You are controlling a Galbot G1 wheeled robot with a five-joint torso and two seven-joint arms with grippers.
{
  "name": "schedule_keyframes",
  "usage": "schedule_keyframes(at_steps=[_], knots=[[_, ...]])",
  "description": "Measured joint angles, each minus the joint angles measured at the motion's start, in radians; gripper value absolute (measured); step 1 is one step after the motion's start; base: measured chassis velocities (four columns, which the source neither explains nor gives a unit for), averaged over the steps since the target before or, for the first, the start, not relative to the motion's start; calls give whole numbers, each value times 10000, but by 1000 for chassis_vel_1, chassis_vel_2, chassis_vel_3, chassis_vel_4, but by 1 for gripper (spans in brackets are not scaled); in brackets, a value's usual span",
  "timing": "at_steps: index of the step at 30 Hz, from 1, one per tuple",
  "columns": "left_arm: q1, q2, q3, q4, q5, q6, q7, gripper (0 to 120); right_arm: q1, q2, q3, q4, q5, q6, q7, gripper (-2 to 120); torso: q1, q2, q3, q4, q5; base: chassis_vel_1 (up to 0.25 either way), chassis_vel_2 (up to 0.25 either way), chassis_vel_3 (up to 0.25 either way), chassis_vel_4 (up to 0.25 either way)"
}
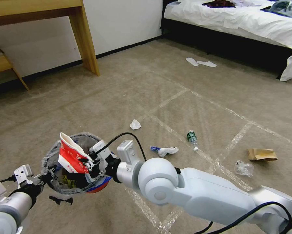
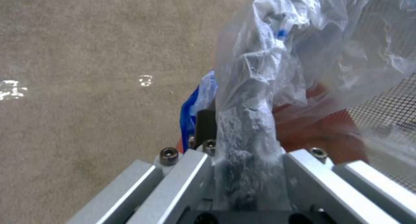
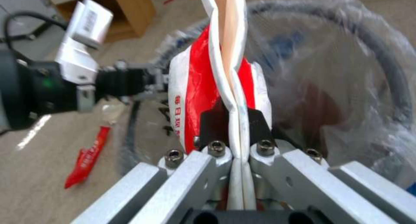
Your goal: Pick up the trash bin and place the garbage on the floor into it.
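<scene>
crushed cup point(image 1: 71, 158) over trash bin point(image 1: 98, 187)

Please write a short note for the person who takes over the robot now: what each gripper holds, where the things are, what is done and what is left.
Left gripper: shut on the trash bin rim with its bag liner, holding it above the carpet.
Right gripper: shut on the crushed red-white paper cup, over the bin's mouth, not yet released.
Done: bin picked up; some litter lies inside.
Left on the carpet: tissue wad, tissue with blue scrap, green-label bottle, brown paper bag, clear wrapper, red wrapper near the bin.
</scene>
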Motion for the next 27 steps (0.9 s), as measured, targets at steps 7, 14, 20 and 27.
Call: schedule_keyframes(at_steps=[7,14,20,27], knots=[[57,-13,-53,-76,-28,-1,1,0,-43,-16,-48,-174,-296,-18,-9,0,0,0,0,-1,1,0,0,0,0],[105,-52,-73,-126,-29,-3,9,0,-102,-163,-45,-368,-604,-21,-55,0,0,0,0,-1,1,0,0,0,0],[151,-81,-128,-155,-36,-4,19,0,-101,18,-62,-592,-686,12,-94,0,0,0,0,-1,1,0,0,0,0],[183,-156,-152,-222,-36,-4,26,0,-68,281,-223,-961,-891,173,-176,0,0,0,0,0,1,0,0,0,0]])
